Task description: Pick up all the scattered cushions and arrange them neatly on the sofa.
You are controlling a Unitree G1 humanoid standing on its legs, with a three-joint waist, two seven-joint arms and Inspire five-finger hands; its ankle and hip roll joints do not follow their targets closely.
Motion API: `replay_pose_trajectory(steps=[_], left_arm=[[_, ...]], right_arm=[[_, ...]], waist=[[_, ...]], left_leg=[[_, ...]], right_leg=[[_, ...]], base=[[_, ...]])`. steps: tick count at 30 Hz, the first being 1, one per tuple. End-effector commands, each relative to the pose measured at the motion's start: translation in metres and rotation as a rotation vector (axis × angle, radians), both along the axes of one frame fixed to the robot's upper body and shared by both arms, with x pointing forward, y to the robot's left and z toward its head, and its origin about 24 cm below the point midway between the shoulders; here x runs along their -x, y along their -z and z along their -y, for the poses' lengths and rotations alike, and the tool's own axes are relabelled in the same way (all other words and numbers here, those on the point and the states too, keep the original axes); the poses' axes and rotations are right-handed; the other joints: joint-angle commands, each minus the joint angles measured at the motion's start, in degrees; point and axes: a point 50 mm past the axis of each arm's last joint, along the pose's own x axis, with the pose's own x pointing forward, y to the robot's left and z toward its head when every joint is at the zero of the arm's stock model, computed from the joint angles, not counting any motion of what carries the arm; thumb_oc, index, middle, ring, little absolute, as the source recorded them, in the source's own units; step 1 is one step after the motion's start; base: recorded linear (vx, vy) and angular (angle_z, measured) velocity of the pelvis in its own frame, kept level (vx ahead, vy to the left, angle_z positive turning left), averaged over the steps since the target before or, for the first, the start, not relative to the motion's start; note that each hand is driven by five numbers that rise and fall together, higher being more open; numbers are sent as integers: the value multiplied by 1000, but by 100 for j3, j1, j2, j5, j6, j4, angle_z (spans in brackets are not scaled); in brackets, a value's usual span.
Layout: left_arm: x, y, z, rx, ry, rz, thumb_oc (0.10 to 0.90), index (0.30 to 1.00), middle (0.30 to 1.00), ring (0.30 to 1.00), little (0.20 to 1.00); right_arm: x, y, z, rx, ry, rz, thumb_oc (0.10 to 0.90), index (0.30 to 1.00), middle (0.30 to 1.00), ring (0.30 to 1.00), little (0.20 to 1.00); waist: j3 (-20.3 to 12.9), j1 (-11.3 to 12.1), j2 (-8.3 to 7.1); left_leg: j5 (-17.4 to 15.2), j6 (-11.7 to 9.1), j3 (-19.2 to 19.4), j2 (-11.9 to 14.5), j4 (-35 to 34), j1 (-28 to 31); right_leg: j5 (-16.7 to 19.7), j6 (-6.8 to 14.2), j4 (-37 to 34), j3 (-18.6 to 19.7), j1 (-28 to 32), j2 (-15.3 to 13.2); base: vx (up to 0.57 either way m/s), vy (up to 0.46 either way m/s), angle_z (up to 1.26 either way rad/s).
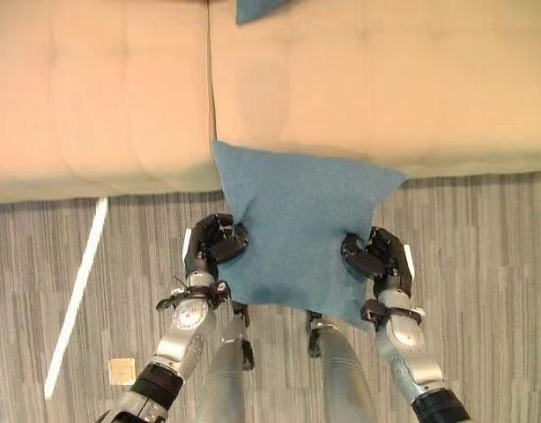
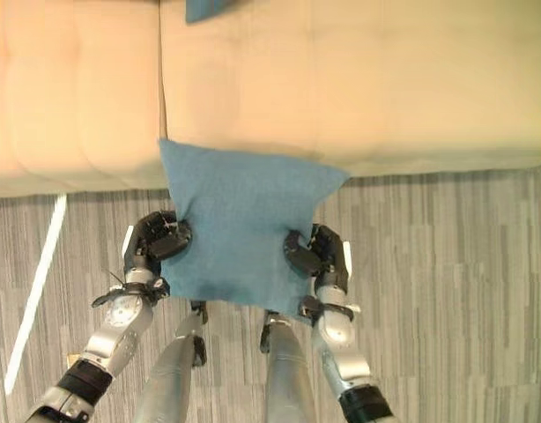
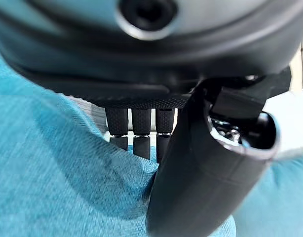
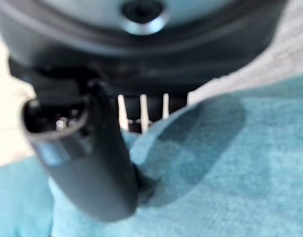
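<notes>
Over the striped carpet [image 1: 482, 264], in front of the beige sofa [image 1: 367, 88], a blue cushion [image 1: 301, 233] is held, its top edge overlapping the seat front. It is clamped by the left hand [image 1: 216, 244] and right hand [image 1: 378, 258] at opposite edges. Another blue cushion [image 1: 257, 9] is seen at the sofa's back.

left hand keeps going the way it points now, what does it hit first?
It points toward the sofa. The left hand is already clamped on the blue cushion, so that cushion leads and would likely meet the sofa's front edge first; depth is unclear.

Blue cushion [image 1: 299, 231] pinched between left hand [image 1: 216, 244] and right hand [image 1: 377, 257], front of beige sofa [image 1: 121, 97]
</notes>
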Motion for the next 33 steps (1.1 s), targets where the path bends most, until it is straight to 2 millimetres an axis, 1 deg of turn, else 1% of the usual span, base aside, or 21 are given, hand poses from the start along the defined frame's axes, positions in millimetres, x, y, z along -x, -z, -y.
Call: replay_pose_trajectory(steps=[1, 2, 4, 7, 10, 12, 13, 15, 16, 17, 19, 20, 21, 22, 24, 25, 27, 28, 29, 30, 33], left_arm=[[4, -47, 54, 106, 279, 273, 400, 300, 300, 300, 300], [4, -47, 55, 106, 279, 272, 400, 300, 300, 300, 300], [13, -36, 56, 116, 293, 228, 400, 300, 300, 300, 300], [16, -33, 59, 109, 299, 213, 400, 300, 300, 300, 300], [20, -31, 60, 94, 310, 204, 400, 300, 300, 300, 300], [20, -36, 58, 88, 305, 222, 400, 300, 300, 300, 300], [19, -40, 53, 82, 292, 237, 400, 300, 300, 300, 300], [22, -39, 51, 77, 294, 232, 400, 300, 300, 300, 300], [23, -37, 49, 75, 293, 223, 400, 300, 300, 300, 300], [23, -31, 51, 129, 274, 190, 400, 300, 300, 300, 300], [23, -30, 53, 137, 277, 185, 400, 300, 300, 300, 300], [22, -29, 54, 146, 269, 181, 400, 300, 300, 300, 300], [22, -29, 54, 147, 269, 181, 400, 300, 300, 300, 300], [22, -30, 57, 148, 270, 184, 400, 300, 300, 300, 300], [22, -30, 57, 148, 270, 185, 400, 300, 300, 300, 300], [22, -31, 57, 139, 274, 188, 400, 300, 300, 300, 300], [21, -31, 58, 125, 276, 187, 400, 300, 300, 300, 300], [20, -31, 57, 114, 275, 188, 400, 300, 300, 300, 300], [20, -31, 57, 114, 275, 188, 400, 300, 300, 300, 300], [19, -32, 58, 106, 282, 192, 400, 300, 300, 300, 300], [19, -34, 58, 99, 292, 200, 400, 300, 300, 300, 300]], right_arm=[[-5, -51, -21, 4, -152, 295, 400, 300, 300, 300, 300], [-4, -51, -21, 4, -152, 293, 400, 300, 300, 300, 300], [7, -46, -11, 33, -121, 266, 400, 300, 300, 300, 300], [9, -45, -10, 42, -119, 260, 400, 300, 300, 300, 300], [12, -48, -15, 30, -136, 266, 400, 300, 300, 300, 300], [11, -51, -20, 13, -150, 284, 400, 300, 300, 300, 300], [10, -53, -25, -16, -168, 294, 400, 300, 300, 300, 300], [10, -52, -28, -37, -182, 288, 400, 300, 300, 300, 300], [11, -52, -26, -35, -179, 287, 400, 300, 300, 300, 300], [14, -55, -14, -38, -142, 300, 400, 300, 300, 300, 300], [15, -57, -12, -32, -133, 308, 400, 300, 300, 300, 300], [15, -59, -9, -7, -134, 313, 400, 300, 300, 300, 300], [15, -59, -9, -7, -134, 313, 400, 300, 300, 300, 300], [12, -58, -12, 20, -155, 297, 400, 300, 300, 300, 300], [12, -58, -12, 20, -155, 297, 400, 300, 300, 300, 300], [11, -58, -13, 37, -166, 296, 400, 300, 300, 300, 300], [10, -58, -13, 46, -169, 294, 400, 300, 300, 300, 300], [9, -58, -14, 49, -176, 293, 400, 300, 300, 300, 300], [9, -58, -14, 49, -176, 293, 400, 300, 300, 300, 300], [8, -58, -15, 57, -175, 294, 400, 300, 300, 300, 300], [7, -60, -16, 75, -182, 305, 400, 300, 300, 300, 300]], waist=[[-1082, -100, 9], [-1072, -94, 8], [-1401, -158, 34], [-1490, -175, 47], [-1640, -203, 69], [-1593, -124, 77], [-1577, 48, 85], [-1615, 113, 35], [-1629, 120, 1], [-1708, 65, -57], [-1716, 38, -50], [-1681, 57, -64], [-1679, 57, -62], [-1546, 248, -101], [-1569, 237, -111], [-1565, 288, -137], [-1550, 329, -141], [-1512, 428, -128], [-1507, 436, -132], [-1457, 526, -83], [-1489, 600, 35]], left_leg=[[-796, -88, -227, -220, 147, 629], [-793, -89, -223, -218, 131, 659], [-844, -26, -1, -277, -180, 1330], [-867, 28, 118, -304, -336, 1616], [-832, 77, 443, -263, -604, 1947], [-824, 63, 667, -166, -624, 2026], [-866, 46, 976, -48, -578, 2124], [-901, 5, 1174, 8, -499, 2200], [-932, -15, 1176, 21, -447, 2247], [-999, -166, 1202, 208, -83, 2200], [-1043, -207, 1204, 282, 109, 2172], [-1190, -202, 1057, 326, 576, 2097], [-1201, -204, 1056, 332, 594, 2091], [-1241, -141, 160, -98, 1160, 1592], [-1213, -136, 153, -111, 1147, 1560], [-1252, -93, -4, -293, 1102, 1302], [-1165, -71, -16, -373, 1111, 1079], [-938, -102, -211, -532, 1067, 775], [-945, -103, -203, -532, 1071, 781], [-695, -168, -453, -688, 976, 557], [-590, -107, -535, -682, 562, 816]], right_leg=[[604, 440, -1328, -152, 919, 151], [608, 441, -1341, -148, 945, 154], [702, 534, -1558, 51, 1436, 204], [757, 590, -1618, 203, 1586, 222], [881, 726, -1637, 427, 1638, 293], [840, 740, -1423, 203, 1525, 317], [684, 721, -1064, -829, 1629, 95], [655, 672, -1062, -1416, 1723, -34], [585, 662, -1174, -1381, 1854, 22], [428, 458, -1507, -1091, 2101, 278], [382, 402, -1578, -1096, 2198, 326], [324, 300, -1572, -984, 2271, 367], [324, 299, -1572, -984, 2273, 371], [310, 206, -1657, -640, 2352, 467], [321, 207, -1660, -650, 2322, 455], [314, 227, -1708, -528, 2373, 473], [298, 205, -1710, -426, 2423, 508], [270, 168, -1695, -221, 2503, 623], [264, 169, -1692, -212, 2507, 621], [214, 115, -1672, 10, 2593, 773], [75, 85, -1633, 308, 2725, 945]], base=[[107, 44, -6], [171, 82, -10], [215, 163, -22], [95, 104, -39], [40, 79, -53], [-57, -22, -82], [-88, -89, -156], [-29, -155, -180], [31, -440, -94], [27, -380, -17], [38, -270, 11], [43, -163, 12], [43, -206, -11], [9, -107, -29], [30, -76, -62], [110, -64, -96], [120, -48, -69], [76, -14, -42], [153, -33, -52], [132, -19, -75], [158, 33, -99]])
